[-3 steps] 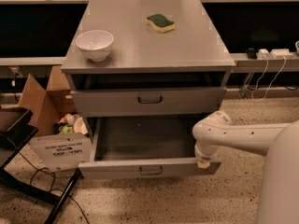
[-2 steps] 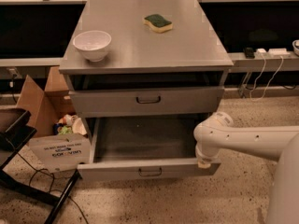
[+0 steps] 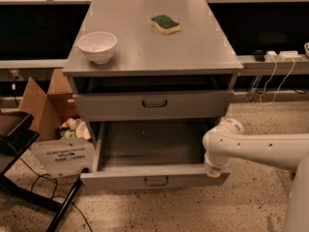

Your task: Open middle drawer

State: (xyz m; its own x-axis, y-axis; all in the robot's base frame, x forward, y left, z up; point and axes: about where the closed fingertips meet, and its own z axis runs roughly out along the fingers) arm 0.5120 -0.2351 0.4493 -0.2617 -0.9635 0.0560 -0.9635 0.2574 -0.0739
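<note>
Middle drawer [image 3: 149, 150] stands open, gripper [image 3: 213, 170] at its right front corner; its grip cannot be told.

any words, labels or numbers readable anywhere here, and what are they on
Dark print on the white front of the brown cardboard box left of the grey cabinet: too blurred to read.
No other text shows.
The robot's gripper sits at the right front corner of the pulled-out grey metal drawer.

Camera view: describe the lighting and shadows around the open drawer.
Camera view: warm, even light from above; the cabinet top is brightest; the middle drawer darkens toward its back, under the top drawer; the pincer at its right front corner is well lit; no strong glare.
</note>
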